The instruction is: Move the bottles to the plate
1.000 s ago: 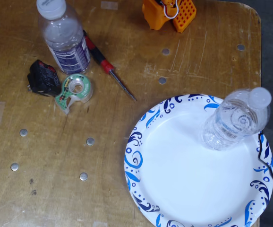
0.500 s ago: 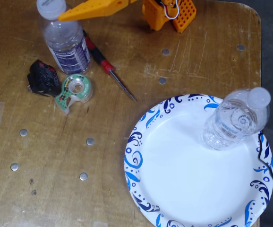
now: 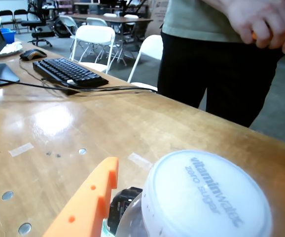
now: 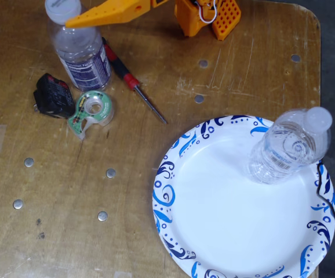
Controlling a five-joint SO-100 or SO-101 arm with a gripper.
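Observation:
The dark-blue-label bottle [image 4: 83, 55] stands upright on the wooden table at the top left of the fixed view. Its white cap [image 3: 206, 197] fills the bottom of the wrist view. My orange gripper [image 3: 204, 160] is open around the bottle's neck. One finger [image 4: 98, 16] lies beside the neck, and the other is out of sight in the wrist view. The pale-label bottle [image 4: 286, 147] stands upright on the plate [image 4: 214, 220], at its upper right. The plate lies at the lower right of the table.
A red-and-black screwdriver [image 4: 130, 81], a green tape dispenser [image 4: 92, 110] and a small black object [image 4: 53, 95] lie just beside the blue-label bottle. My arm's orange base [image 4: 205, 14] is at the top. A person [image 3: 221, 64] stands at the table's far edge, near a keyboard [image 3: 68, 72].

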